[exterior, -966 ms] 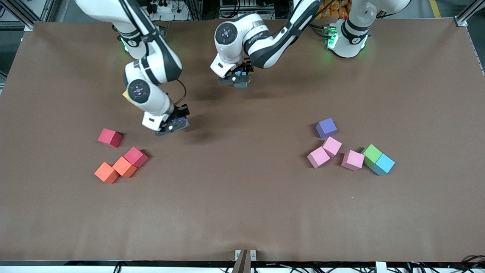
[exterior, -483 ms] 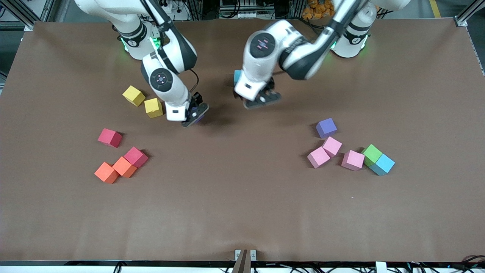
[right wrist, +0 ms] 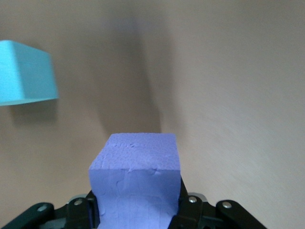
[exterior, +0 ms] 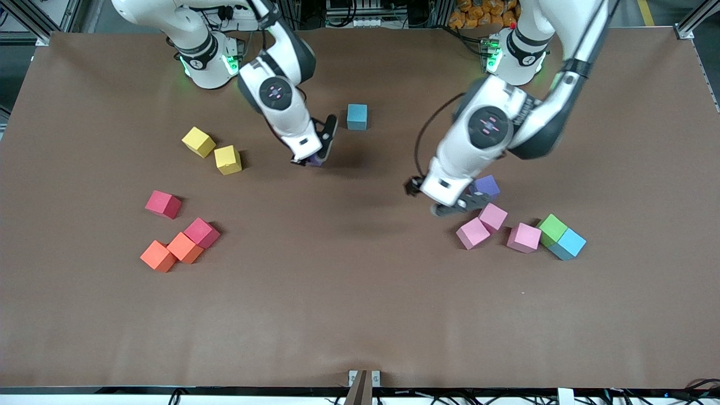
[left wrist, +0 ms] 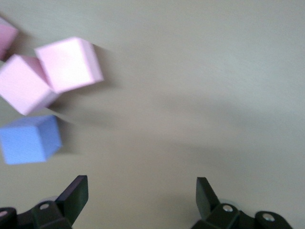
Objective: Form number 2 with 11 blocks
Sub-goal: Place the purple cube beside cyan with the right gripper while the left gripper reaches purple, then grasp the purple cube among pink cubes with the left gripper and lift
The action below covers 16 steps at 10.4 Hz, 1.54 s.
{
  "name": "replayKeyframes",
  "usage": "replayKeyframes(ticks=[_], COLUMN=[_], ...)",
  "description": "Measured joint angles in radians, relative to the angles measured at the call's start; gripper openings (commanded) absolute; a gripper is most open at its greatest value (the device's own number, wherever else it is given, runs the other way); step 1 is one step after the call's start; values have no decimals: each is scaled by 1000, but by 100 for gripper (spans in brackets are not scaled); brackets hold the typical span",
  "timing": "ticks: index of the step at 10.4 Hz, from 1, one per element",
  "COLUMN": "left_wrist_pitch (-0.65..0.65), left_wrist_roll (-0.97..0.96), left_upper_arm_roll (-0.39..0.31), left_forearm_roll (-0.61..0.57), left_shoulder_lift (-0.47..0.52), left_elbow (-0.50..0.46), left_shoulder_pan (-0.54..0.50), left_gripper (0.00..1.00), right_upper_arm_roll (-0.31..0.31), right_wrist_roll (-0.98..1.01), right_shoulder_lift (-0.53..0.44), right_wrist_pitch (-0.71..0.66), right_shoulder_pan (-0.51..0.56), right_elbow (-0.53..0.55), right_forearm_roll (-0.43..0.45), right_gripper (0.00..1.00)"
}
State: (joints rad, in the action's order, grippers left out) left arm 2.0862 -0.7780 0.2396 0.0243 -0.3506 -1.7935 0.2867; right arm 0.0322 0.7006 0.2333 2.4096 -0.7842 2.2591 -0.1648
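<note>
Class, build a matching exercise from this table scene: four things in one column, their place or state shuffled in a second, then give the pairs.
Things
1. right gripper
2. left gripper
3. teal block
4. green block

States
A. touching the sky-blue block
B. open, empty, over the table beside the pink blocks
C. alone on the table near the robots' bases
D. shut on a purple block

Pairs: 1-D, 2-B, 3-C, 4-A

the brown table (exterior: 360, 315) is carrying scattered blocks: a teal one (exterior: 356, 116), two yellow (exterior: 198, 141), two crimson (exterior: 163, 203), two orange (exterior: 158, 256), one purple (exterior: 487, 185), three pink (exterior: 472, 233), green (exterior: 552, 228), sky-blue (exterior: 570, 243)
</note>
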Motion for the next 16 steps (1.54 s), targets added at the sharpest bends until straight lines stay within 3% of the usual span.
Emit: replayKeyframes(ticks=[3,8,13,16], left_wrist_pitch=[-1,44,197,257], left_wrist_roll=[8,9,9,9], left_upper_arm_roll=[-89,-108,-108,-105], left_forearm_roll=[-49,-87,-87,-87], left_shoulder_lift=[0,5,47,48], left_elbow=[-82,-224,-383,-432], left_shoulder_pan=[-42,-91,-99,-99], left_gripper=[100,100,100,100], right_upper_arm_roll=[0,-10,-168,-194], right_wrist_roll=[-29,-80,-132,-150], right_shoulder_lift=[2,7,6,8], right_wrist_pitch=[1,3,40,77], right_shoulder_pan=[-140,-180,-394,-437], right_elbow=[5,44,79,97], right_forearm_roll=[0,0,0,0], right_gripper=[16,16,16,16])
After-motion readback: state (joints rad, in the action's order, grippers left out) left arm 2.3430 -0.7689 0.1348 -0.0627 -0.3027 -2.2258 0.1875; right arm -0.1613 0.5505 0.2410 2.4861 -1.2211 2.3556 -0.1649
